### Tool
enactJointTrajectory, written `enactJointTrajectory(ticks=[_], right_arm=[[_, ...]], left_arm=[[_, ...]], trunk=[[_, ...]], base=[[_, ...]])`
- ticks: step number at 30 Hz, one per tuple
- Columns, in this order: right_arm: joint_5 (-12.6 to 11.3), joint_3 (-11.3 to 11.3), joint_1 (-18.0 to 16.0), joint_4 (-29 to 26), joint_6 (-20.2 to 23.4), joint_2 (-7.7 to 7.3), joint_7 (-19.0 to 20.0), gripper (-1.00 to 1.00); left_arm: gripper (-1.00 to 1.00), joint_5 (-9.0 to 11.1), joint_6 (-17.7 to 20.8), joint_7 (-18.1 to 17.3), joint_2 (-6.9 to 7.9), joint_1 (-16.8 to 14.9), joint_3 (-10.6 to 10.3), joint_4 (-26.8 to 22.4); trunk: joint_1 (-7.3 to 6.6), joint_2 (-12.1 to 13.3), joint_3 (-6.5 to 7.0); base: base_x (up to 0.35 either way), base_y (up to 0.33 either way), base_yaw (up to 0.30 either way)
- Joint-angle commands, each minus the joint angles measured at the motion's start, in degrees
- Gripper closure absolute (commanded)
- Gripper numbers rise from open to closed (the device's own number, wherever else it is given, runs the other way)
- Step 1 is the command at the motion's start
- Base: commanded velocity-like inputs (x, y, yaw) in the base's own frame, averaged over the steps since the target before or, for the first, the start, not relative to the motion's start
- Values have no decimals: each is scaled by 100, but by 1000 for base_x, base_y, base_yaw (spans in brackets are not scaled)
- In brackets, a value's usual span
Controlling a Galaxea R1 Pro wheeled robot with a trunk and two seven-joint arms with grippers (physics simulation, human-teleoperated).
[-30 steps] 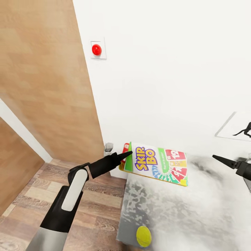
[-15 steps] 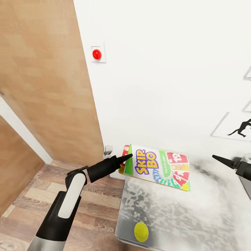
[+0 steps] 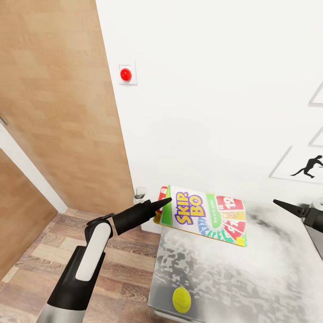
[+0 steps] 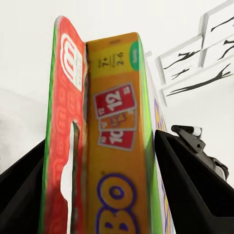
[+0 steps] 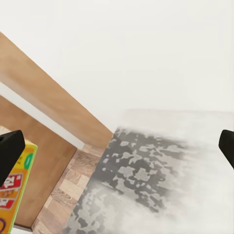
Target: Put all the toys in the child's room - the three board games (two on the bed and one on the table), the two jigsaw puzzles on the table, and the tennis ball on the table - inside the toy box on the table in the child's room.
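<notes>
My left gripper (image 3: pixel 164 202) is shut on the left edge of a board game (image 3: pixel 206 216), a yellow-green-red "Skip-Bo" box held tilted over the table's (image 3: pixel 242 278) far left corner. In the left wrist view the board game (image 4: pixel 114 146) stands on edge between my left gripper's (image 4: pixel 105 165) black fingers, with a red slotted flap along one side. The tennis ball (image 3: pixel 181 299) lies on the table near its front left corner. My right gripper (image 3: pixel 281 205) hovers over the table's right side. In the right wrist view my right gripper (image 5: pixel 118 146) is open, its fingers wide apart above the mottled table (image 5: pixel 146 185).
A wooden door (image 3: pixel 58 116) stands at the left, with wood-plank floor (image 3: pixel 125 264) below it. The white wall carries a red round button (image 3: pixel 126 74) and a framed black silhouette picture (image 3: pixel 305 166). A light-grey rim (image 3: pixel 317 235) shows at the right margin.
The whole view has shifted a little: wall button and pictures sit lower and the ball slightly higher. Both arms and the held box keep their pose.
</notes>
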Motion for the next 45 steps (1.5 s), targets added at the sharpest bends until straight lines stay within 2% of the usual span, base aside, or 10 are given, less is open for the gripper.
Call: enactJointTrajectory(ticks=[1, 13, 20, 29, 45], right_arm=[[12, -5, -6, 0, 21, -3, 26, -100], [12, -5, -5, 0, 23, -8, 26, -100], [12, -4, -5, -1, 21, -4, 30, -100], [12, -17, -5, -1, 28, -4, 28, -100], [12, -62, -6, -1, 37, -33, 32, -100]], left_arm=[[100, 0, 37, -9, -4, -7, 14, 3], [100, 9, 60, 188, -13, -24, 42, 13], [100, 134, 60, 268, -6, -26, 41, 11], [100, 251, 59, 604, 2, -19, 19, -40], [100, 273, 5, 716, 16, 17, -291, -178]], trunk=[[3, -11, -8], [3, -11, 3], [3, -11, 4], [3, -11, 22], [3, -11, 149]], base=[[-1, 0, 0], [0, 0, 0], [0, 0, 0], [0, 0, 0], [0, 0, 0]])
